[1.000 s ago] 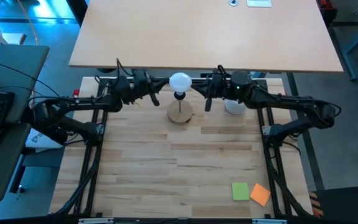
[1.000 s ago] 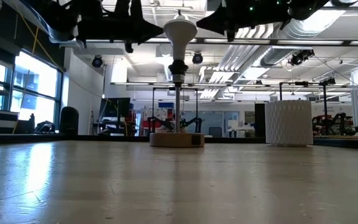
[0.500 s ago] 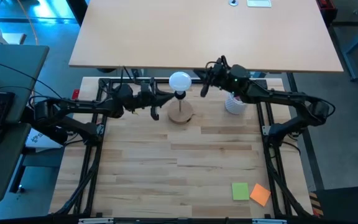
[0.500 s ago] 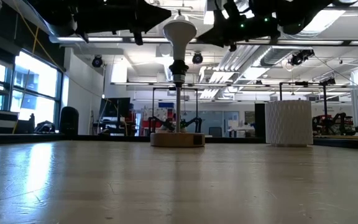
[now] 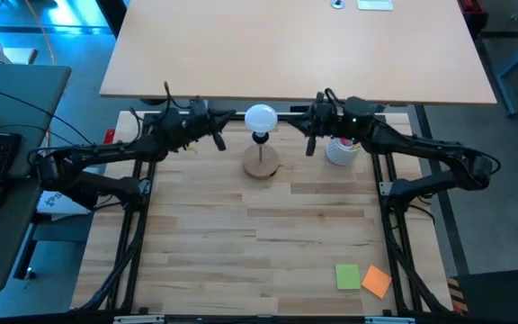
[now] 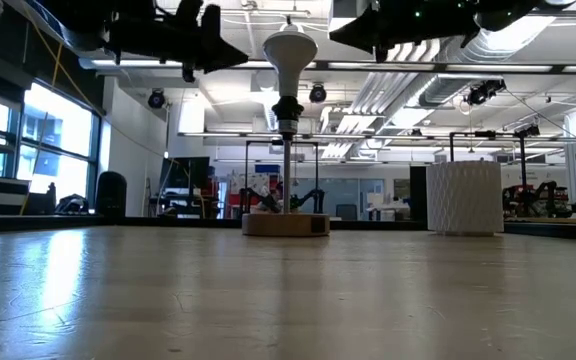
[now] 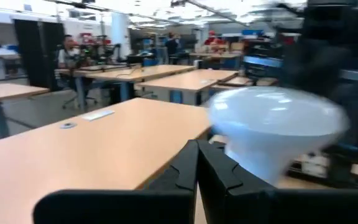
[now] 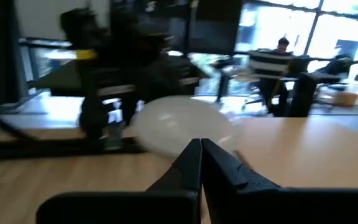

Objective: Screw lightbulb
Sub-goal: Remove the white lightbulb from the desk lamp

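Observation:
The lightbulb (image 5: 260, 117) is a white frosted globe. It stands upright with its narrow base in the black socket (image 6: 286, 106) of a round wooden stand (image 5: 261, 163) at the table's far middle. My left gripper (image 5: 218, 140) hovers shut just left of the bulb, at bulb height. My right gripper (image 5: 310, 144) hovers shut just right of it. Neither touches the bulb. In the left wrist view the lightbulb (image 7: 272, 130) shows beyond the shut fingers (image 7: 185, 171). In the right wrist view the lightbulb (image 8: 178, 124) also lies past the shut fingers (image 8: 219, 162).
A white ribbed cup (image 5: 338, 151) stands on the table below my right arm, right of the stand. A green sticky note (image 5: 347, 276) and an orange one (image 5: 377, 282) lie near the front right. A large pale tabletop (image 5: 295, 45) lies beyond the far edge.
My left gripper dipped toward the near edge, then came back up and a little away from the bulb. My right gripper swung toward the far edge, then back to the bulb's right. Both stayed shut. The bulb and the stand have not moved.

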